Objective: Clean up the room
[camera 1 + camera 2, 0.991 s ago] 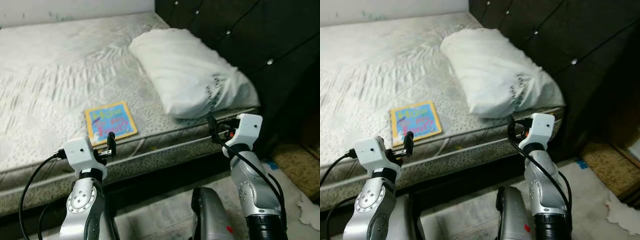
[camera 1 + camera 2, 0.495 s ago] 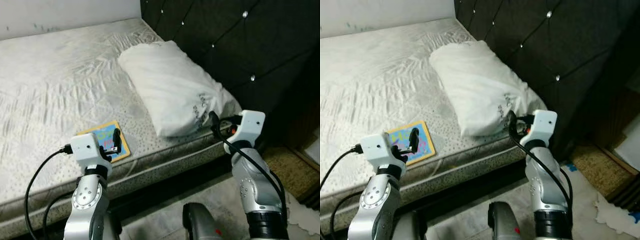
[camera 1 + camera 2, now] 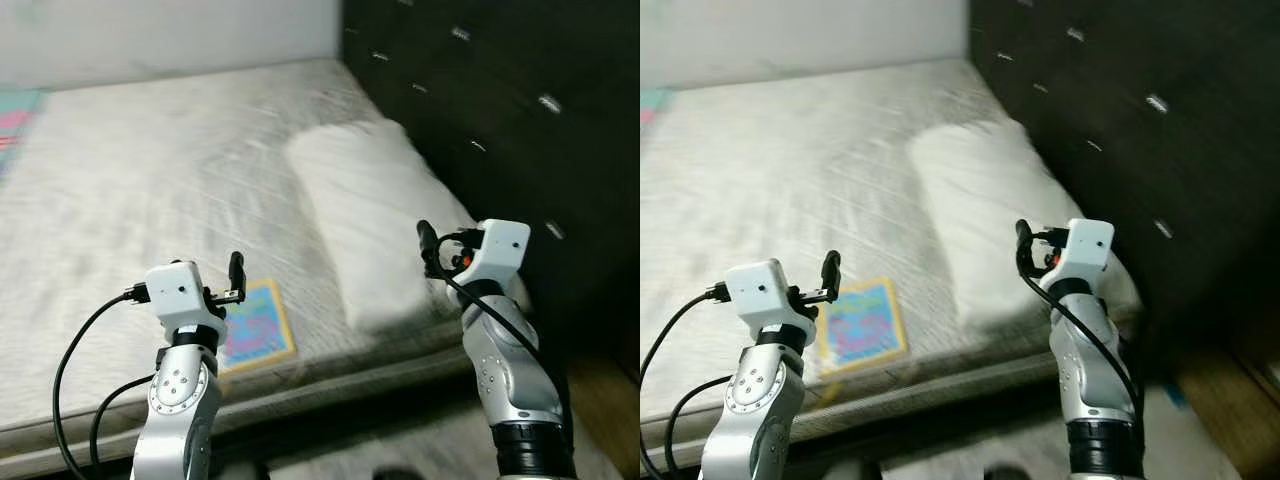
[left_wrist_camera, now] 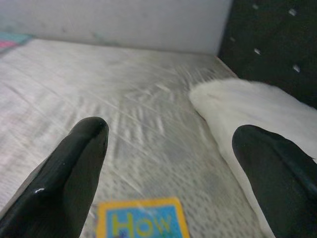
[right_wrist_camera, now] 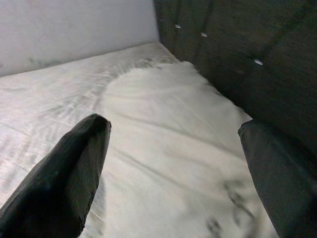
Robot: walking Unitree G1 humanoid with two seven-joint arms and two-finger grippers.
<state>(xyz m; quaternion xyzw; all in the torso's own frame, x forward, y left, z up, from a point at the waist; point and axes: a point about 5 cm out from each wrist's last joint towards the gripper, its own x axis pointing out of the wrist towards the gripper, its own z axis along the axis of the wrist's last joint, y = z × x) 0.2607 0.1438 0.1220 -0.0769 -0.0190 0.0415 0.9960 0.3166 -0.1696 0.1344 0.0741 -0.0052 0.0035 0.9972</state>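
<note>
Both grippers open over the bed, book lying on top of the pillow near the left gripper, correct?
Not quite. The book lies on the mattress, apart from the pillow, as the left eye view shows. The rest holds: left gripper and right gripper are both open over the bed, the book near the left one.

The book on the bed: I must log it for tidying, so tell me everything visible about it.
The book is thin and square, its yellow-bordered blue cover printed with colourful lettering beginning "How". It lies flat, cover up, on the grey quilted mattress near the front edge, beside the white pillow but apart from it. The left claw hovers above it.
</note>
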